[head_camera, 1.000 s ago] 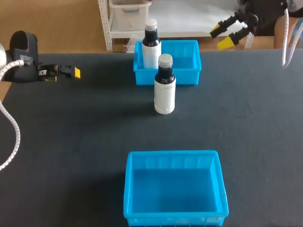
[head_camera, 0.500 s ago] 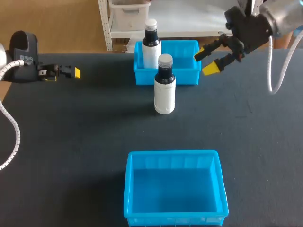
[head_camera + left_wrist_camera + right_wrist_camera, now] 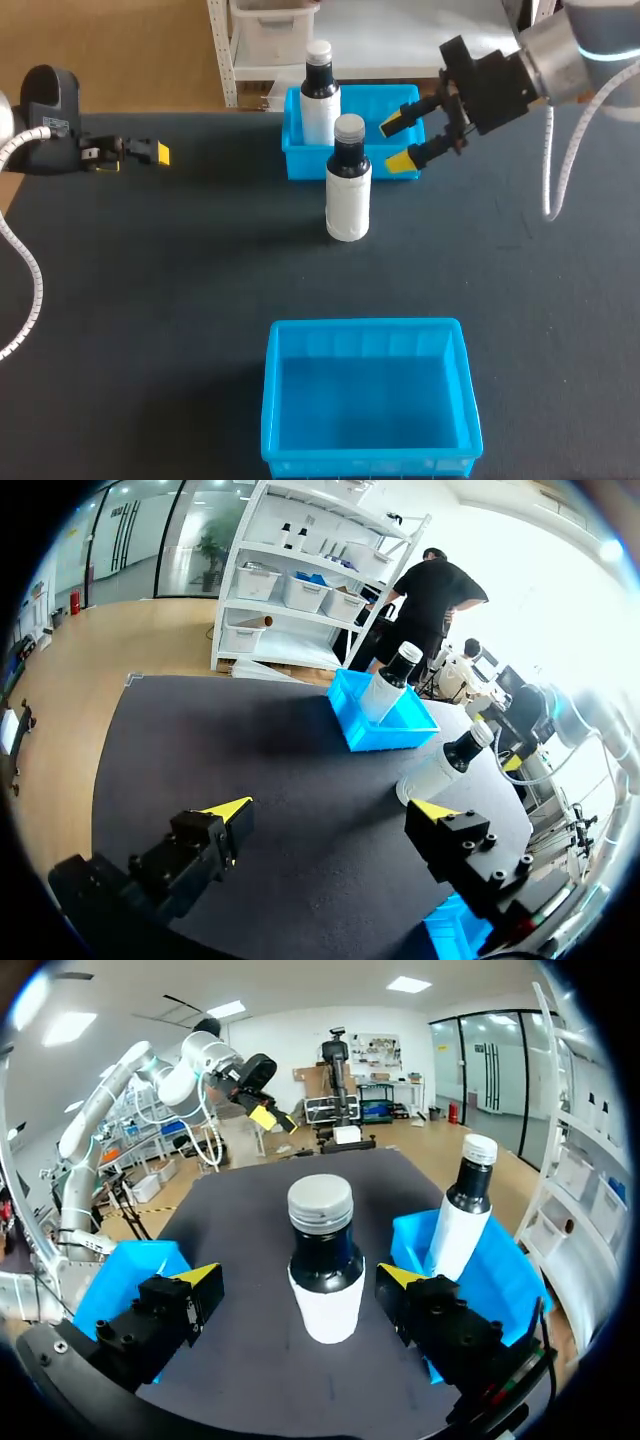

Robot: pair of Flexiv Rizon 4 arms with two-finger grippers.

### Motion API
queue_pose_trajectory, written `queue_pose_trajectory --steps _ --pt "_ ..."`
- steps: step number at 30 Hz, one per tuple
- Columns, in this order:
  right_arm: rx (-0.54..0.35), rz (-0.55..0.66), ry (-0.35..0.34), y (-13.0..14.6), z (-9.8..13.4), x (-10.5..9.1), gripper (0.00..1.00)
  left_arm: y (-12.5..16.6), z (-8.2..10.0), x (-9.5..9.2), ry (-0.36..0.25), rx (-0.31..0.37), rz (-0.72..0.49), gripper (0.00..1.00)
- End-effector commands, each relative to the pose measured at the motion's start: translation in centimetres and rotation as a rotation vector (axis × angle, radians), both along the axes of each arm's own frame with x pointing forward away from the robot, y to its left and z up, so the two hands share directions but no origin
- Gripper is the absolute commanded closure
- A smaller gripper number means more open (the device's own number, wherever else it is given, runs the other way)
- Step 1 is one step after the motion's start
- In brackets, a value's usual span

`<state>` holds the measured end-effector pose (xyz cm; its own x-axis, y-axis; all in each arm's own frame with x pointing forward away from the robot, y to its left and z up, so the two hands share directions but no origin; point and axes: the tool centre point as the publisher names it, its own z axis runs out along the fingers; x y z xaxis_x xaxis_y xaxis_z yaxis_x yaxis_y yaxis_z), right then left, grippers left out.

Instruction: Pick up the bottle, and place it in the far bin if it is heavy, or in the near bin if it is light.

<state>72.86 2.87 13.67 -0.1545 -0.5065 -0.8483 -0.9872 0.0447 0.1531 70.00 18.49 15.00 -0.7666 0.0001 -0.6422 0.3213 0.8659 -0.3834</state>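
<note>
**Right gripper arrives beside the free-standing bottle**

The bottle [image 3: 348,185] is a smooth cylinder with a white body, black shoulder and grey cap. It stands upright on the matte black table [image 3: 150,280], just in front of the far bin [image 3: 298,160]. A twin bottle [image 3: 320,95] stands in the left end of that glossy blue plastic tub. The near bin [image 3: 275,400], of the same rectangular shape, sits well apart.

The right gripper [image 3: 400,141] hangs beside the bottle's cap, near the far bin's front right corner, fingers spread wide and touching nothing. In its wrist view the bottle stands straight ahead between them. It has swung in from the far right corner. The left gripper [image 3: 330,810], likewise splayed, stays near the table's left edge.
</note>
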Motion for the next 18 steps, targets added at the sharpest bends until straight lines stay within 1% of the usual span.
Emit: queue_pose_trajectory --steps 1,6,12,18 --pt "-0.023 -0.149 -0.101 0.6 -0.4 -0.1 0.00 0.0 0.0 0.0 0.000 0.000 0.000 0.00" --pt "-0.014 -0.103 -0.090 1.1 -0.9 0.5 0.00 0.0 0.0 0.0 0.000 0.000 0.000 0.00" --pt "-0.004 -0.086 -0.078 1.4 -1.2 1.2 0.00 0.0 0.0 0.0 0.000 0.000 0.000 0.00" --pt "-0.002 -0.049 -0.077 2.6 -1.2 1.7 0.00 0.0 0.0 0.0 0.000 0.000 0.000 0.00"
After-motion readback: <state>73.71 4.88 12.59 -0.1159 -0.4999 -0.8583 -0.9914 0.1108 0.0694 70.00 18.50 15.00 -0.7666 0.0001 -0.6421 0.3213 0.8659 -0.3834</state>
